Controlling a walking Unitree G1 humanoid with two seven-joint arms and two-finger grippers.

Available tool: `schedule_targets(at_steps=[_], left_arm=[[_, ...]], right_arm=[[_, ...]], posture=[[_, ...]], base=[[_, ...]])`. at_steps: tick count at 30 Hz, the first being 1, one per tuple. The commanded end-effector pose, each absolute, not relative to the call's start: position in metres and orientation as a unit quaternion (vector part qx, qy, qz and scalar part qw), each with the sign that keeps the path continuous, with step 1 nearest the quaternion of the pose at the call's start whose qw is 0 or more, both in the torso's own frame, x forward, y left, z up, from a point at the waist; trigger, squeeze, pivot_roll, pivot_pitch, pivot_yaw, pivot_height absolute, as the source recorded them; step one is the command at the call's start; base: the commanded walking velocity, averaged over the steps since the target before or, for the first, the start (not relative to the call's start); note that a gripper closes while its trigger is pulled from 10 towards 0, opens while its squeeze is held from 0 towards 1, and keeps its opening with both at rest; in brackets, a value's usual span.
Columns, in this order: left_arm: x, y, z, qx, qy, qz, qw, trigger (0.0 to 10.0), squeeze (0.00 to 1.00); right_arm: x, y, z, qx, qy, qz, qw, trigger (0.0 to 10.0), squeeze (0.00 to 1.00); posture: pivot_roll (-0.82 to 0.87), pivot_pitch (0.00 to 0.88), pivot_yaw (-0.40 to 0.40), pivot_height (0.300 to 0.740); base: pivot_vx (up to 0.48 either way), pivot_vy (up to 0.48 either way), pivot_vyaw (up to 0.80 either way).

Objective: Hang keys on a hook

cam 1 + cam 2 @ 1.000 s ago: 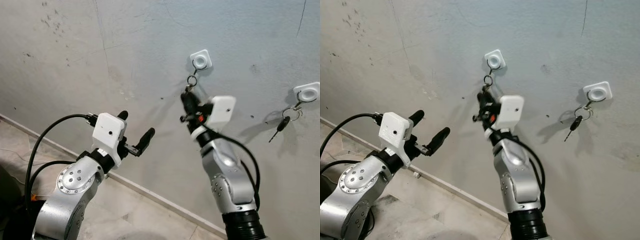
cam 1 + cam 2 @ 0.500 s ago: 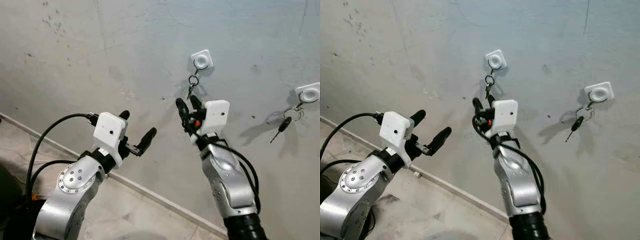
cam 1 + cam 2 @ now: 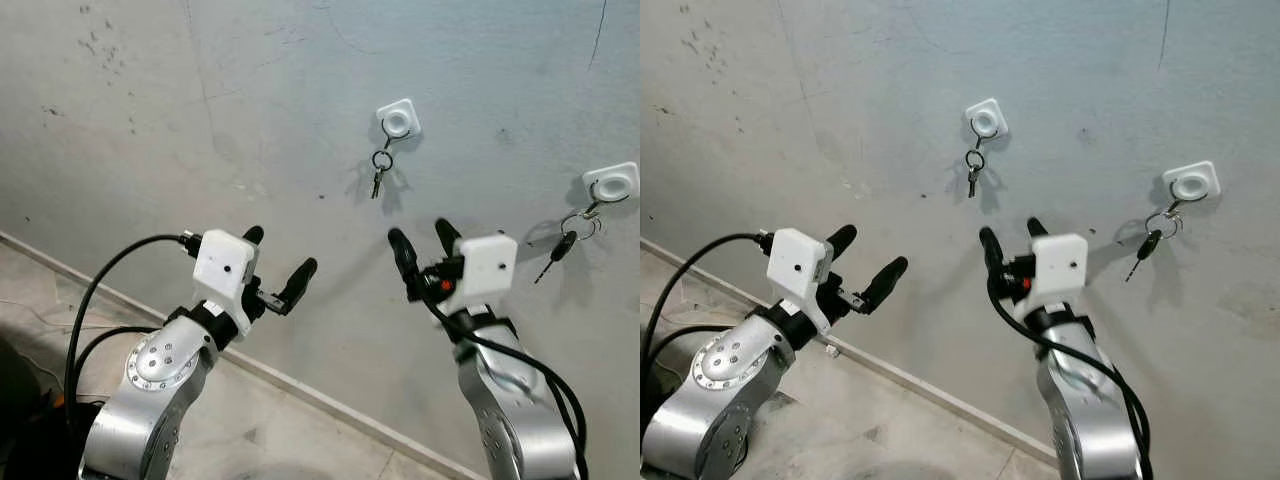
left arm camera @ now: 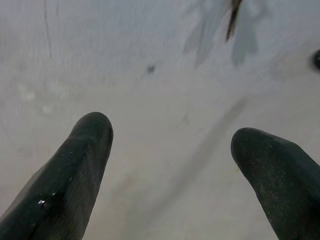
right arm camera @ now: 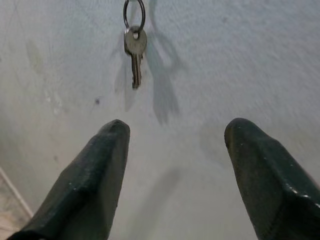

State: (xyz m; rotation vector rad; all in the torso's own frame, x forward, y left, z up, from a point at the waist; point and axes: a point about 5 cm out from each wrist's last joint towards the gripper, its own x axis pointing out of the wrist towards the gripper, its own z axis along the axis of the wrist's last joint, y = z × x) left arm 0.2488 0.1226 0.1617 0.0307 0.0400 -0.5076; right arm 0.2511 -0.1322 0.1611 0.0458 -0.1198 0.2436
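I've got the key [image 3: 377,182] hanging by its ring [image 3: 382,159] from the white hook [image 3: 398,120] on the grey wall [image 3: 250,120], up at twelve o'clock. My right gripper [image 3: 425,246] sits below it, at about five o'clock from the key and apart from it, fingers spread wide and holding nothing. My left gripper [image 3: 277,261] is raised over at nine o'clock, jaws wide as well, pointing at bare wall. A second hook [image 3: 612,183] at three o'clock carries another key [image 3: 556,249] with a dark head.
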Motion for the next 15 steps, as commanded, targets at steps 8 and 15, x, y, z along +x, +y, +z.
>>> schedule_targets(at_steps=[8,15], left_arm=[[0.246,0.126,0.159,0.023,0.017,-0.244,0.969,10.0,0.00],[0.245,0.130,0.140,0.033,0.060,-0.223,0.972,10.0,0.00]], right_arm=[[0.226,-0.141,0.155,0.032,-0.022,0.121,0.992,10.0,1.00],[0.217,-0.151,0.147,0.031,0.017,0.112,0.993,10.0,0.00]], posture=[[0.22,0.001,-0.057,0.740],[0.20,0.000,-0.062,0.740]], base=[[0.000,0.000,0.00],[0.000,0.000,-0.72]])
